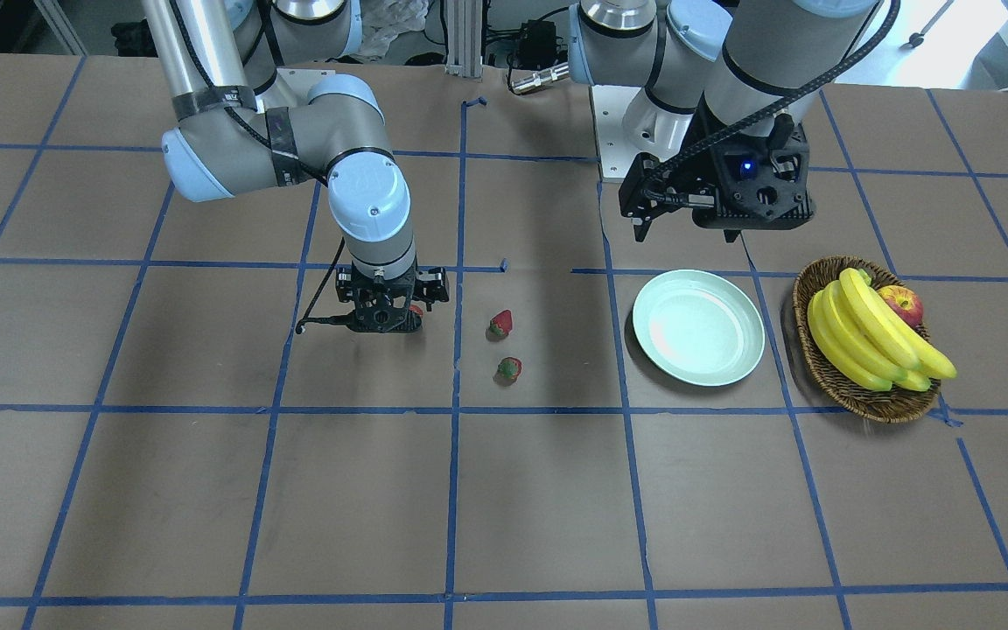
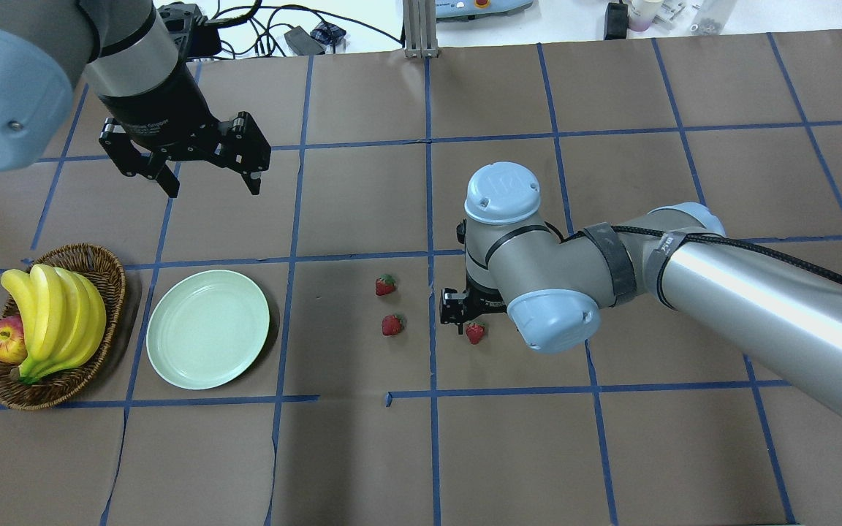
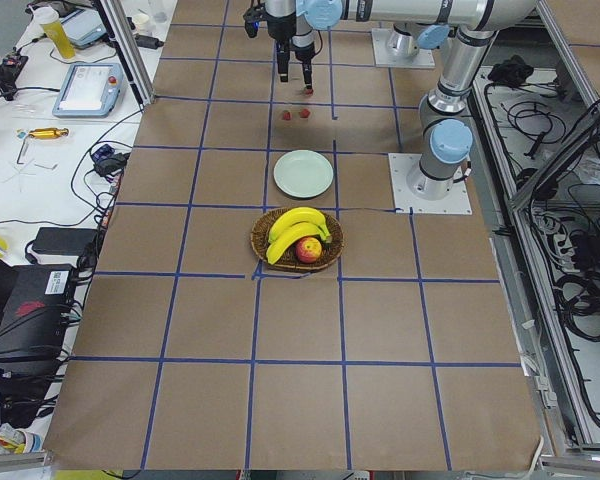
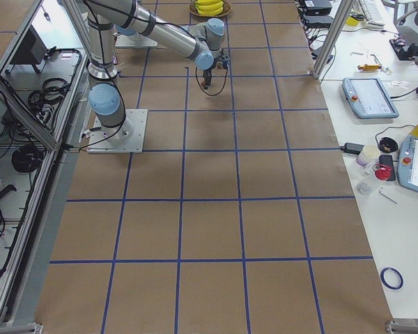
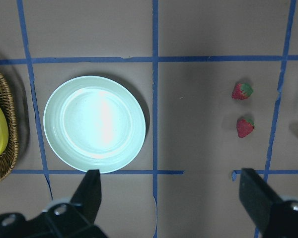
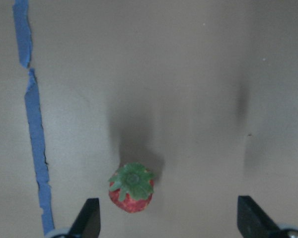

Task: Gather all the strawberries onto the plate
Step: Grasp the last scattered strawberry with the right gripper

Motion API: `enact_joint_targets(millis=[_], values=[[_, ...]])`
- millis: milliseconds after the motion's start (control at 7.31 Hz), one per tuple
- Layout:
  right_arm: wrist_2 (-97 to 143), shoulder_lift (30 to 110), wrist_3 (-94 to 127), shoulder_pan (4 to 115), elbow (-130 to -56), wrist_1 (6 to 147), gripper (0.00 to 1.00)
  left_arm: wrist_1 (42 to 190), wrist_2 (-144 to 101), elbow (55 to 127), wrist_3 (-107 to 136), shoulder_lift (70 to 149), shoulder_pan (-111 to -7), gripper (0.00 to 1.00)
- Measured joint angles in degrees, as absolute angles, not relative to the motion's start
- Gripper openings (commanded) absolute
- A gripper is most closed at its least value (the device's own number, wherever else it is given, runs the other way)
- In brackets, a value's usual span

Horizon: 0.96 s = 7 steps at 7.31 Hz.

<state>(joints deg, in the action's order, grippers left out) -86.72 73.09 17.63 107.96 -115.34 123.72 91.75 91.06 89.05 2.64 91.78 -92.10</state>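
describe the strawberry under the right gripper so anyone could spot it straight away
From the plate, look toward the right arm, where three strawberries lie. The target strawberry sits under the open right gripper, between its fingers. Unlike the other two, it is alone on the arm's side of the blue tape line.

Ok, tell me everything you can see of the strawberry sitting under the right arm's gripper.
The strawberry is small and red with a green leafy cap, looking like a plastic toy. It sits on the brown paper cap up, facing the wrist camera. It lies between the open jaws of the right gripper, nearer one side, touched by neither as far as shows. A blue tape line runs close beside it.
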Motion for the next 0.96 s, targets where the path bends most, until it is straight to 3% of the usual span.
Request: enact_joint_targets(millis=[137, 274, 411, 547, 684, 958], values=[[-85.62, 72.94, 18.54, 108.05, -115.82, 124.7, 0.77, 91.75, 91.06, 89.08, 2.64, 91.81, -92.1, 1.0], [-84.45, 72.44, 19.18, 108.13, -116.52, 126.42, 0.6, 91.76, 91.05, 89.1, 2.64, 91.83, -92.11, 1.0], [-83.09, 71.87, 19.56, 108.16, -117.32, 128.3, 0.3, 91.76, 91.05, 89.12, 2.64, 91.84, -92.11, 1.0], [-82.49, 71.51, 19.61, 108.19, -117.73, 129.66, 0.12, 91.76, 91.05, 89.12, 2.64, 91.87, -92.11, 1.0], [-82.95, 71.38, 19.42, 108.25, -117.72, 130.4, 0.03, 91.78, 91.05, 89.15, 2.64, 91.89, -92.11, 1.0], [-85.32, 71.53, 19.11, 108.57, -116.35, 130.71, 0.01, 91.83, 91.05, 89.19, 2.64, 91.86, -92.11, 1.0]])
